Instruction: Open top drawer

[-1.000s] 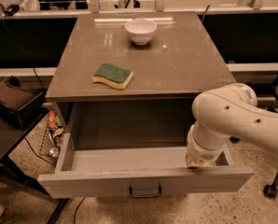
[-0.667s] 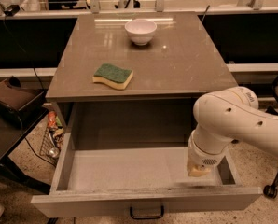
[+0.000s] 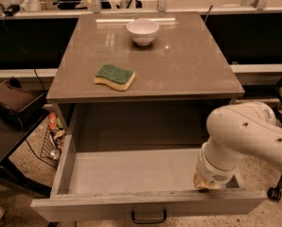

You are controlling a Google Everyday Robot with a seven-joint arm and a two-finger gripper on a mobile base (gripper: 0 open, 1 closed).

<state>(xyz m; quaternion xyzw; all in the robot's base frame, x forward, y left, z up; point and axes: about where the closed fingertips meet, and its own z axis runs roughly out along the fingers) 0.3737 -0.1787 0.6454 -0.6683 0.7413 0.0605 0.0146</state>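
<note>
Behind the front panel at the rt end of the top drawer (image 3: 122, 171), the robot's jaws sit low inside the box, tucked under the white arm (image 3: 245, 136); can't tell whether they are apart or together. Drawer stands well out from under the desk (image 3: 188, 65), prob. near full travel. Black handle (image 3: 149, 217) lies below and left of the jaws, on the panel's outer face. Sponge (image 3: 114, 76) and bowl (image 3: 142, 31) sit on the desk, well beyond the jaws, up and left. To finish well: pull straight out, no sideways drag, stop before the slides hit their end.
</note>
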